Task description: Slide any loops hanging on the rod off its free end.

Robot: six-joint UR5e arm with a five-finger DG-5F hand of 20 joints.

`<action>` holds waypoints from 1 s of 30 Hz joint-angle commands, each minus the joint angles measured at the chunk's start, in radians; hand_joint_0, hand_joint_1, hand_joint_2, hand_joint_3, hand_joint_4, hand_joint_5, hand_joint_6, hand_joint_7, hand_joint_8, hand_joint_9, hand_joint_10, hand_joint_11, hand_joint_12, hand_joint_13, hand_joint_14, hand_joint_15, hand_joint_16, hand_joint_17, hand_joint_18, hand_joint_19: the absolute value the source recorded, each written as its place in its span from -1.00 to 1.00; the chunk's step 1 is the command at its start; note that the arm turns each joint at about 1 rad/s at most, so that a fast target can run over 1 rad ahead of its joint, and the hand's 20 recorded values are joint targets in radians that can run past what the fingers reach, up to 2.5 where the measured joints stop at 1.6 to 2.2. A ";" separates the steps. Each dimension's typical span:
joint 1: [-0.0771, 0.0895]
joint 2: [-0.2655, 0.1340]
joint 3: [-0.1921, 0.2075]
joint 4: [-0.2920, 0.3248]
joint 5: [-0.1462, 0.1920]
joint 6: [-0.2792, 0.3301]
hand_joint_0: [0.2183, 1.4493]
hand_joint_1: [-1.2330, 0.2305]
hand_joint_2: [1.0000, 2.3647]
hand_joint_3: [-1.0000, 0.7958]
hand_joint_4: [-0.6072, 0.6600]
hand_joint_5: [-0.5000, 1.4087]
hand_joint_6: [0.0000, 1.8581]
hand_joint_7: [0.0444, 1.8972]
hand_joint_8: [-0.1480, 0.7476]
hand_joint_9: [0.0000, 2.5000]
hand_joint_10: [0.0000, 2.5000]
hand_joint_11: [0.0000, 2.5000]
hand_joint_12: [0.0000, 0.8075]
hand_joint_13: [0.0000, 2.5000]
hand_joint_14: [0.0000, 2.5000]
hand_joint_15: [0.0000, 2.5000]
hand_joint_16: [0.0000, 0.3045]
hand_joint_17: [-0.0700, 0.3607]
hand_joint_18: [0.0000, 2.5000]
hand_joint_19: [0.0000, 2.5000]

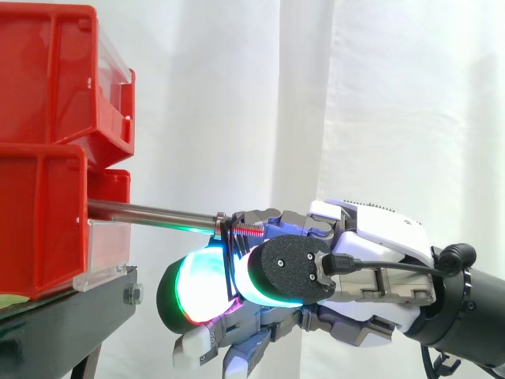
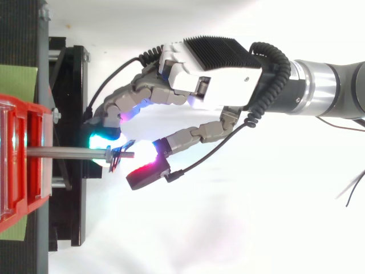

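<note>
Red bins (image 1: 47, 158), black stand (image 1: 55, 332), white curtain (image 1: 379, 95).
Silver rod (image 1: 150, 212), black loop (image 1: 228, 264); white-grey hand (image 2: 211, 74), pads (image 1: 197, 284) glowing green, cyan and red.

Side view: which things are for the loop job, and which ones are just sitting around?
For the job:
rod
black loop hanging near the rod's free end
hand

Just sitting around:
red bins
black stand
white curtain

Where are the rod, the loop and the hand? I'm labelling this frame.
rod (image 1: 150, 212), side view, bare mid-shaft
loop (image 1: 228, 246), side view, its hanging black strand
hand (image 2: 214, 77), top view, its white casing
</note>
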State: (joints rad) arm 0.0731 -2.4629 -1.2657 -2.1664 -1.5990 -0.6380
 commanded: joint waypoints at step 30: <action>-0.004 -0.001 0.000 -0.006 -0.010 0.000 -0.42 -0.28 -0.99 -0.37 0.29 -0.68 -0.23 -0.01 -0.01 -0.37 -0.99 -0.78 -0.26 -0.32 -0.99 -0.89 -0.69 -0.18 -0.23 -0.69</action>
State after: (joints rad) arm 0.0682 -2.4635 -1.2655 -2.1702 -1.6102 -0.6370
